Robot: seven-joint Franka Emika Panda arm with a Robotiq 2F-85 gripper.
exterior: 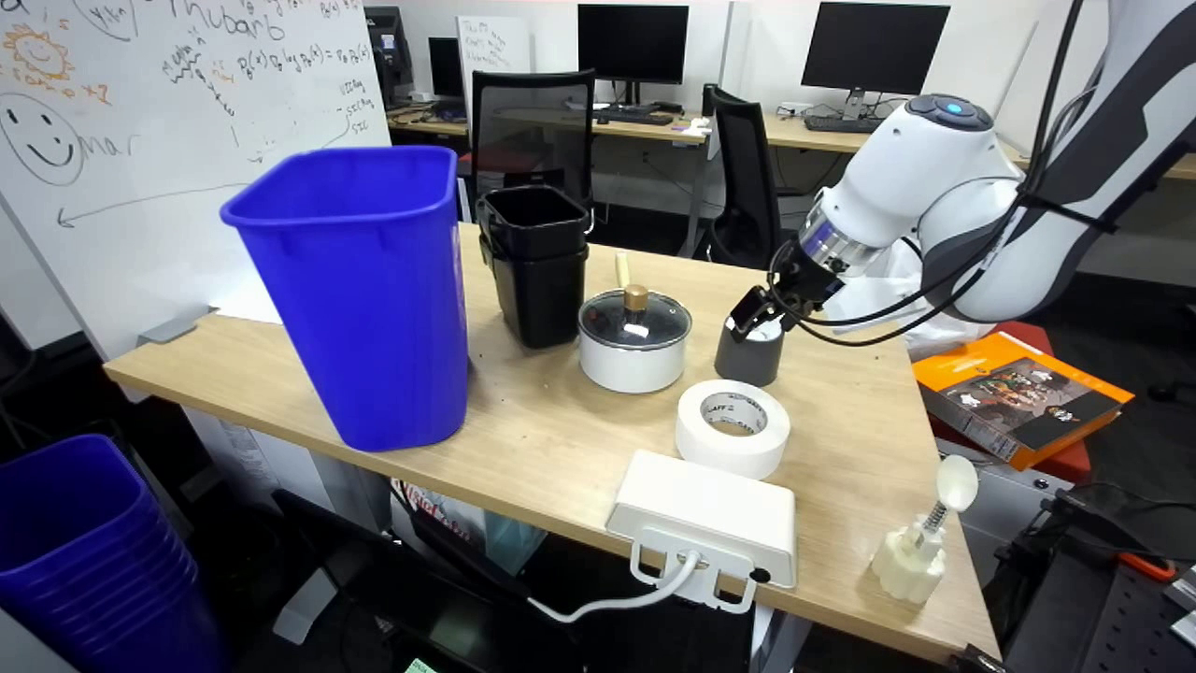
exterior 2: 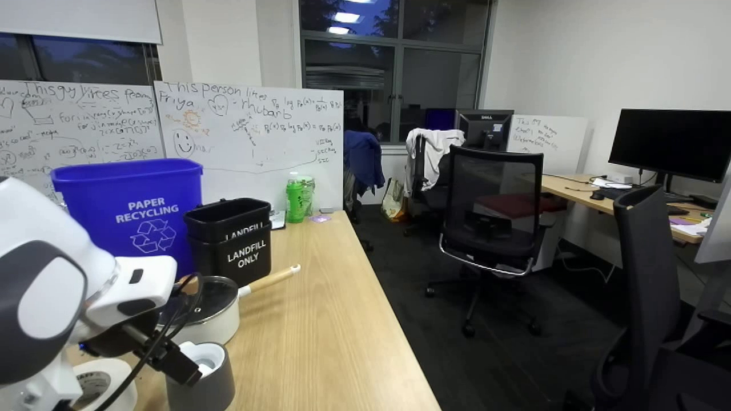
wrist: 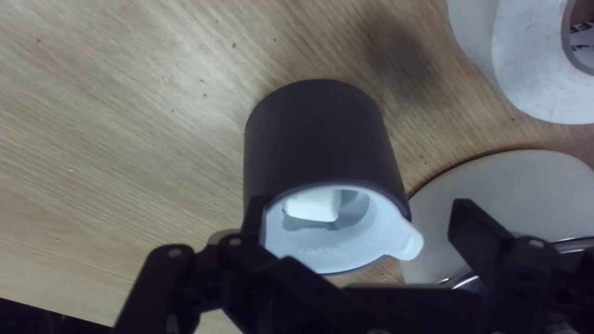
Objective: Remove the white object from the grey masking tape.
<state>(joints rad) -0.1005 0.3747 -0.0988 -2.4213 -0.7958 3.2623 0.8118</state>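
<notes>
The grey masking tape (wrist: 320, 134) stands upright on the table as a short dark roll. It shows in both exterior views too, below my gripper (exterior: 764, 313). Set into its top is the white object (wrist: 334, 250), a round cup-like piece with a small tab jutting past the rim on the right in the wrist view. My gripper (wrist: 359, 218) is open over the roll's top. One finger overlaps the left rim; I cannot tell whether it touches. The opposite finger (wrist: 480, 241) is well apart from the tab. Nothing is held. In an exterior view the white object (exterior 2: 208, 359) is partly hidden by a finger.
A wide white tape roll (exterior: 733, 449) sits close to the grey one. Nearby stands a white pot (exterior: 631, 365) with a glass lid. Black bins (exterior: 537, 280) and a tall blue bin (exterior: 374, 308) are farther off. A white box (exterior: 705, 514) and a bottle (exterior: 911, 561) lie along the table edge.
</notes>
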